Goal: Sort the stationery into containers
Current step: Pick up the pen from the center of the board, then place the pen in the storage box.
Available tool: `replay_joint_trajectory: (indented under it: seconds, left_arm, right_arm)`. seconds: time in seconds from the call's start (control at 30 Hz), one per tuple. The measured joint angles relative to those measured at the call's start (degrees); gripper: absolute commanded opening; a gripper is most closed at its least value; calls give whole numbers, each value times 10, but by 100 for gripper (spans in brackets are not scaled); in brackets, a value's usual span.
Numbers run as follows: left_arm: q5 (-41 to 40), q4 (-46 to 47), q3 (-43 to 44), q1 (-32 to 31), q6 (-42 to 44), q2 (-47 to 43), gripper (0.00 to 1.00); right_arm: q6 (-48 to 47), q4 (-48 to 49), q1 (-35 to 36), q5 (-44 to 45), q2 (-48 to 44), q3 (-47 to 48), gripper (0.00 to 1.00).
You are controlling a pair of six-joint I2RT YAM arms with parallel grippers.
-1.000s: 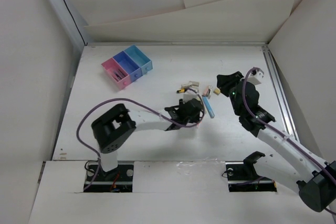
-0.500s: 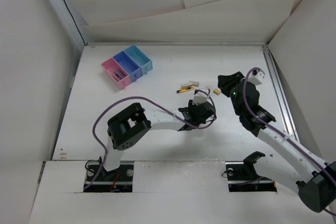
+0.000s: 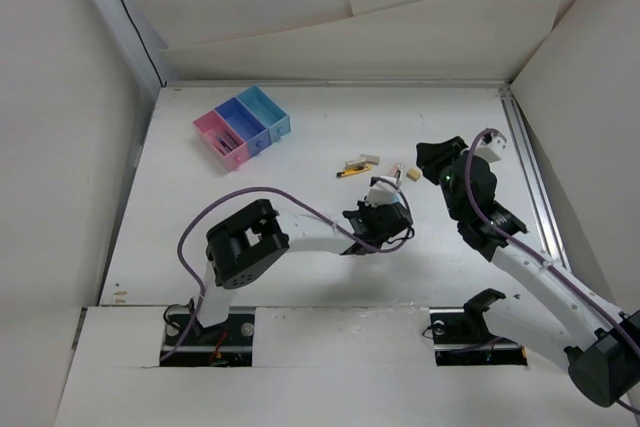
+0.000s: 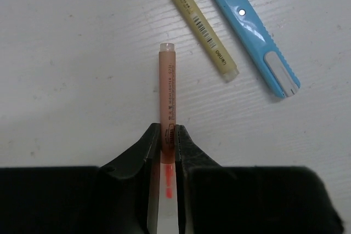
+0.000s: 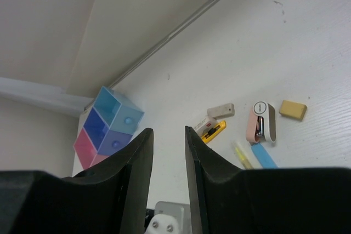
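1. Left claw [image 4: 167, 138]: it is closed on the rear part of an orange pen [image 4: 166, 89], with the jaws pressed against the barrel's two sides.
2. Pen axis: the barrel is seen to run straight out ahead of the claw, in line with the fingers, its clear-capped end pointed away from the wrist. Whether the pen is lifted or rests on the table [image 4: 71, 53] cannot be told.
3. Neighbours: a pale-yellow stick [image 4: 192, 20] and a light-blue stick [image 4: 247, 26] are shown lying ahead and to the right in the wrist view. Both are apart from the pen and slanted to it.
4. Containers [image 3: 243, 125]: the row of three boxes is placed well apart from the left claw, toward the table's far left corner in the top view. The carry is therefore judged to run diagonally, away and leftward.
5. Right claw [image 5: 168, 132]: it is held parted and empty above the table, on the far right side of the loose stationery. The left arm is the nearer to the boxes.
6. Judgement: before release, the pen's long axis is expected to need lining up with a box's longer side.
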Motion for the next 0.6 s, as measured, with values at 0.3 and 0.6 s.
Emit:
replay_joint_trajectory:
  seconds: [0.3,0.6]
  left_arm:
    - [-15,-1,-99,88,-22,-230,0]
    - [123,125,-191,501,-94,-382,6]
  right_arm:
    - [4,0,0,-3,0,0,33]
    - [-7,5,-5,-76,76,4,28]
